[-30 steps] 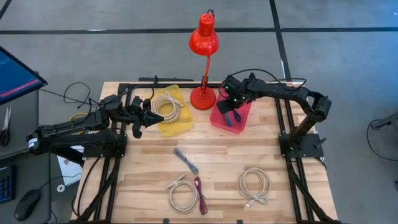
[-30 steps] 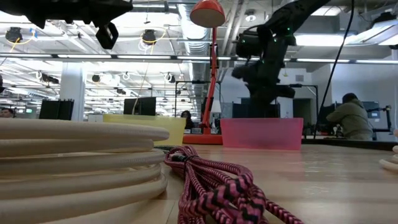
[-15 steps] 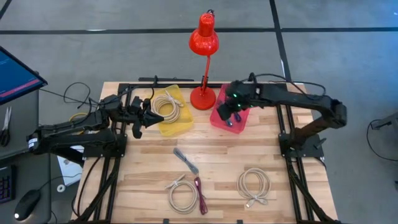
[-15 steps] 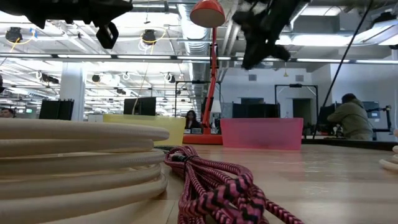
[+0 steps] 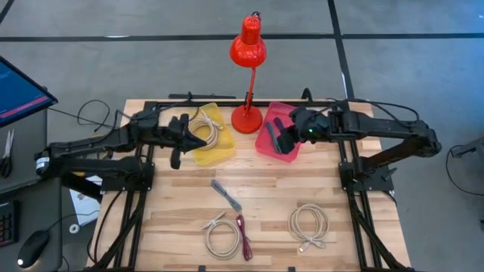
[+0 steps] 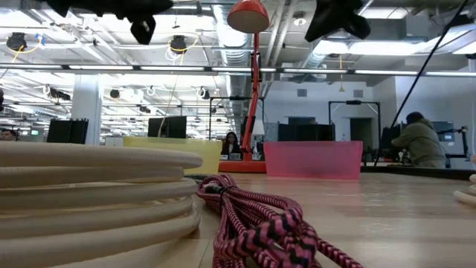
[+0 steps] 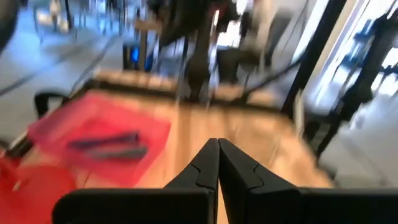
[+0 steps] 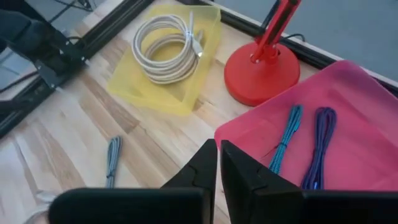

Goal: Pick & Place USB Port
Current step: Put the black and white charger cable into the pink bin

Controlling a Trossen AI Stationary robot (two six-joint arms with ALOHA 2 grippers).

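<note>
My right gripper (image 5: 281,137) hangs shut and empty above the pink tray (image 5: 293,145), high in the low view (image 6: 336,16). A blue cable (image 8: 285,144) and a purple cable (image 8: 318,144) lie in that tray. My left gripper (image 5: 177,145), shut and empty, hovers by the left edge of the yellow tray (image 5: 225,151), where a white coiled cable (image 5: 204,127) lies. On the bare table lie a grey cable (image 5: 226,195), a white coil (image 5: 217,240) with a red braided cable (image 5: 243,236) beside it, and another white coil (image 5: 308,225).
A red desk lamp stands on its base (image 5: 246,119) between the two trays at the table's far side, its shade (image 5: 248,44) overhead. Black frame rails run along the table's left, right and far edges. Bare wood shows in the table's middle (image 5: 272,185).
My right gripper has risen out of the pink tray, from just above its rim to high over it, and drifted a little toward the table's near edge as the arm stretched out. My left gripper has moved slightly toward the table's right, closer to the yellow tray.
</note>
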